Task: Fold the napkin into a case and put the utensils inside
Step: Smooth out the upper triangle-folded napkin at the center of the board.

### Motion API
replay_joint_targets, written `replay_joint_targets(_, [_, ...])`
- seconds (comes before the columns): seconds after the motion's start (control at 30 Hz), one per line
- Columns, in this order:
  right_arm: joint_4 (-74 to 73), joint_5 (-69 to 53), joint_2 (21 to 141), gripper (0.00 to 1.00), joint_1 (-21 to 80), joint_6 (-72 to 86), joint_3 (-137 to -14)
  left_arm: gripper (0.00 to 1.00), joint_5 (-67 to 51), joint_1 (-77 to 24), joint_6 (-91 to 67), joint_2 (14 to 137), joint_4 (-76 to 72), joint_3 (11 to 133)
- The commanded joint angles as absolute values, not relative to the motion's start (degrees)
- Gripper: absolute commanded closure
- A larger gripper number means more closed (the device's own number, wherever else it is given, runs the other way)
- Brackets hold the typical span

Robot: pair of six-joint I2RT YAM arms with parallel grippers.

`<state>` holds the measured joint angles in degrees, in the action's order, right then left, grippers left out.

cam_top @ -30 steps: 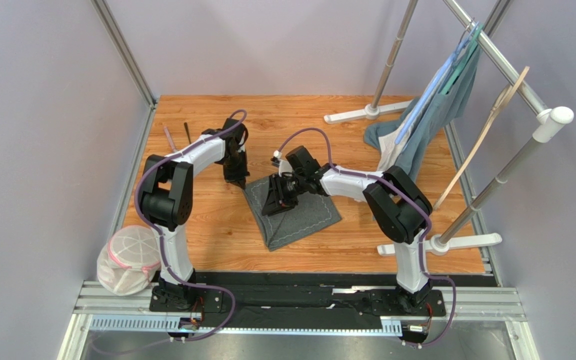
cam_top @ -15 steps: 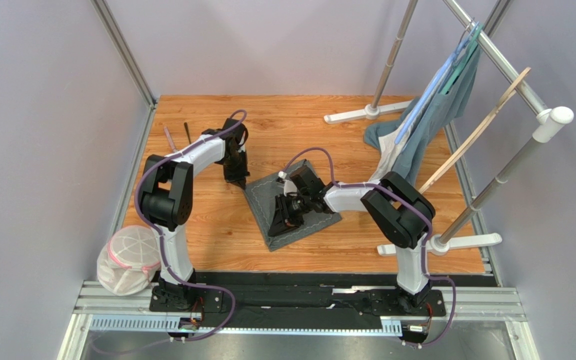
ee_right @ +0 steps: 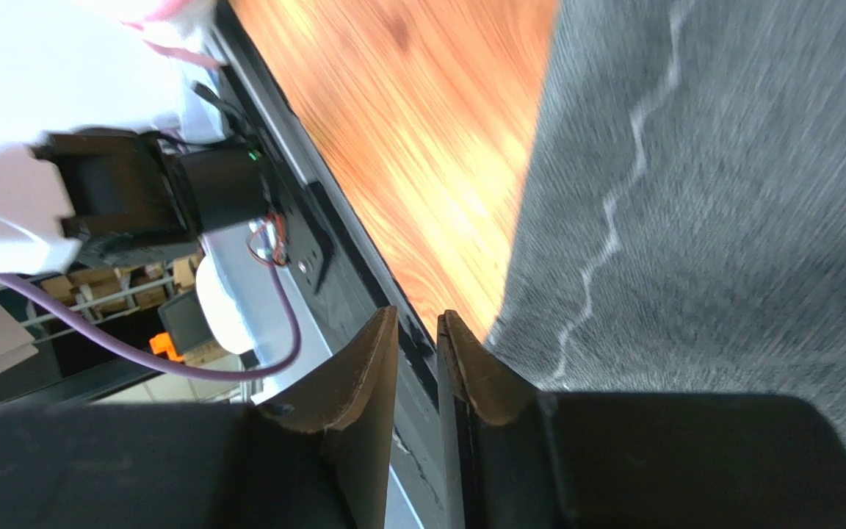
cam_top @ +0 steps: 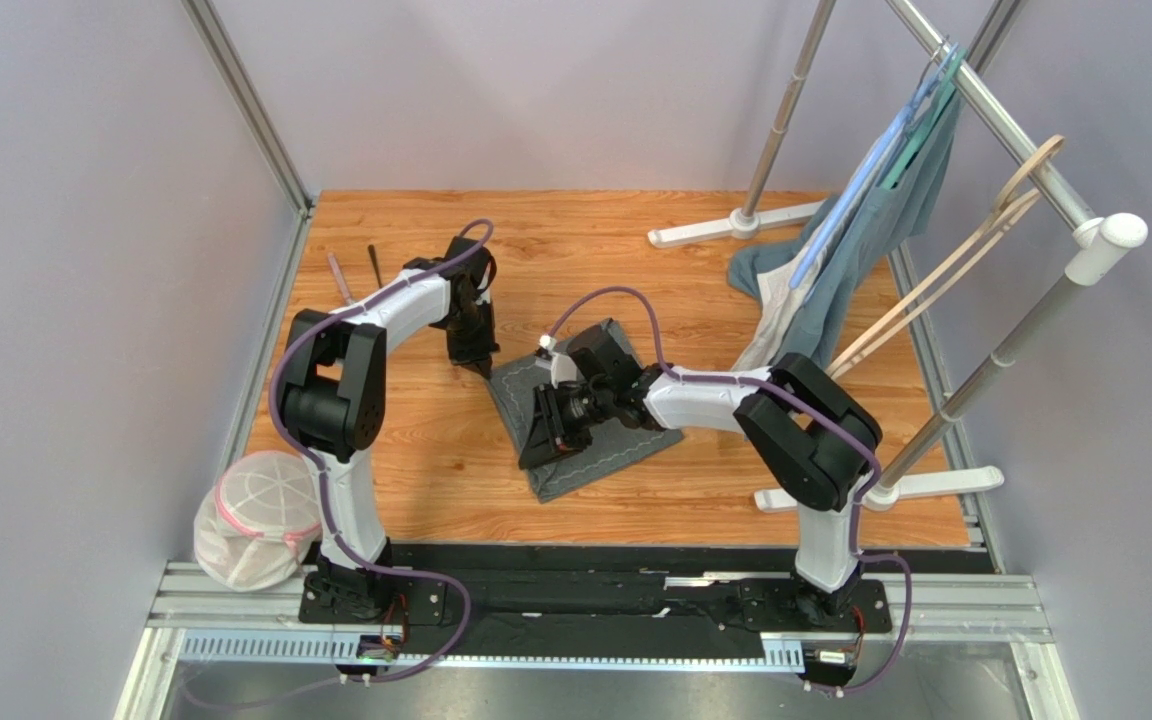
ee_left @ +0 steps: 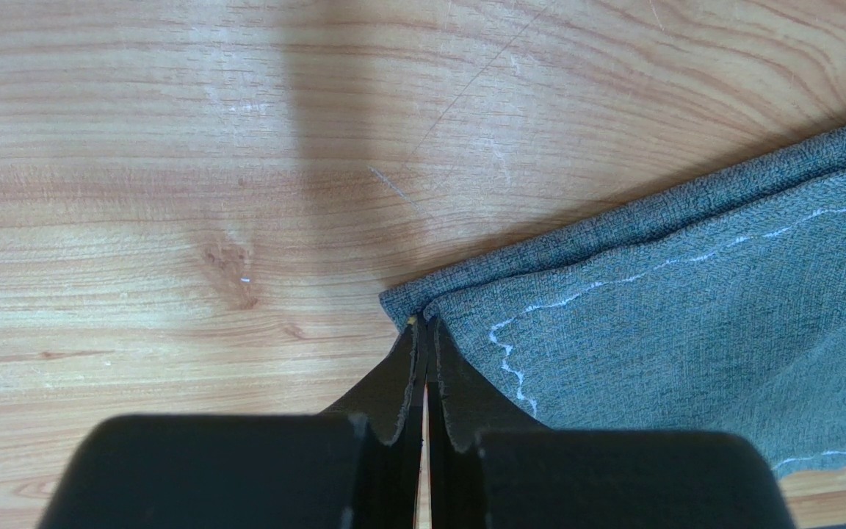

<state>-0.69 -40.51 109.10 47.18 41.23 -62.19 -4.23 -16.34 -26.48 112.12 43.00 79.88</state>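
Tabletop [cam_top: 417, 450] of orange-brown wood, read with 12 o'clock pointing away from the arm bases. At 8 o'clock, by the near left corner, sits a white mesh bag [cam_top: 256, 518] with pink trim. Toward 10 o'clock a slim knife [cam_top: 339, 279] and a thin black spoon [cam_top: 375, 266] lie side by side, close but not touching, well apart from the cloth.

The left gripper [cam_top: 477, 365] points down at the 10 o'clock corner of the napkin [cam_top: 612, 447]. Its fingers are pressed together to a hairline and nip that corner, where two layers of dark grey cloth with pale stitching show. The napkin lies flat near the centre of the tabletop.

The right gripper [ee_right: 418, 316] reaches across the napkin to its 8 o'clock edge. Its fingers stand a narrow slit apart, and the black base rail shows through the gap. The blurred cloth lies just beside one finger.

At 2 o'clock a teal-grey garment [cam_top: 860, 240] hangs from a clothes rack [cam_top: 988, 117].
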Motion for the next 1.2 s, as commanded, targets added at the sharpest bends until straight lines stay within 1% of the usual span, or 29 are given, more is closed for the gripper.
replay_joint_targets(0.0, [5.9,-41.9,110.1,0.78,48.3,43.5,-57.0,0.98,-4.6,-15.9,-25.8,111.8,43.0,79.9])
replay_joint_targets(0.1, [4.2,-40.6,110.0,0.78,48.2,41.2,-54.9,0.98,-4.5,-15.9,-25.6,111.9,43.2,80.2])
replay_joint_targets(0.27, [0.3,-39.1,106.2,0.78,48.1,39.9,-56.5,0.98,-4.3,-15.9,-25.4,111.8,43.7,81.2])
replay_joint_targets(0.33, [-3.8,-38.3,103.7,0.78,48.0,38.1,-57.5,0.97,-4.0,-15.9,-25.1,111.3,43.8,81.5])
replay_joint_targets(0.43, [-7.9,-35.5,101.8,0.78,47.8,36.1,-60.2,0.92,-3.4,-15.9,-24.9,110.5,44.8,82.5])
replay_joint_targets(0.47, [-8.1,-35.2,101.9,0.78,47.8,36.0,-60.9,0.86,-3.0,-15.9,-24.9,110.0,45.0,82.6])
replay_joint_targets(0.53, [-8.4,-36.0,103.5,0.78,47.9,35.9,-63.4,0.79,-2.4,-15.9,-25.0,108.0,45.4,82.5])
replay_joint_targets(0.57, [-8.2,-35.9,104.1,0.78,48.1,36.3,-63.9,0.72,-1.2,-15.9,-25.0,107.3,45.6,82.6])
replay_joint_targets(0.67, [-5.0,-38.0,108.4,0.78,48.6,38.7,-64.9,0.65,-0.8,-15.9,-25.0,104.9,46.6,83.1])
replay_joint_targets(0.77, [-1.6,-38.8,111.3,0.78,49.3,40.0,-62.8,0.64,-3.9,-16.1,-25.7,103.6,47.1,83.3])
replay_joint_targets(0.83, [-0.5,-38.4,111.8,0.78,49.4,40.4,-60.5,0.69,-5.8,-17.0,-26.7,101.8,46.0,81.5])
replay_joint_targets(0.93, [-0.5,-37.9,112.1,0.78,49.2,39.7,-59.9,0.72,-12.7,-17.6,-29.3,100.9,40.5,77.4])
replay_joint_targets(0.97, [-1.1,-38.0,112.1,0.78,49.0,39.0,-61.1,0.75,-15.2,-17.6,-30.0,101.4,39.6,76.9])
replay_joint_targets(1.07, [-6.1,-36.1,108.4,0.78,46.2,35.7,-63.6,0.8,-16.1,-18.0,-31.1,103.9,39.1,76.7])
replay_joint_targets(1.13, [-8.5,-36.6,105.8,0.76,41.9,33.7,-65.4,0.81,-14.9,-19.1,-32.1,101.2,37.5,74.3])
replay_joint_targets(1.17, [-9.7,-36.7,105.6,0.74,40.4,33.1,-67.8,0.79,-13.9,-19.7,-32.3,99.6,35.8,73.1])
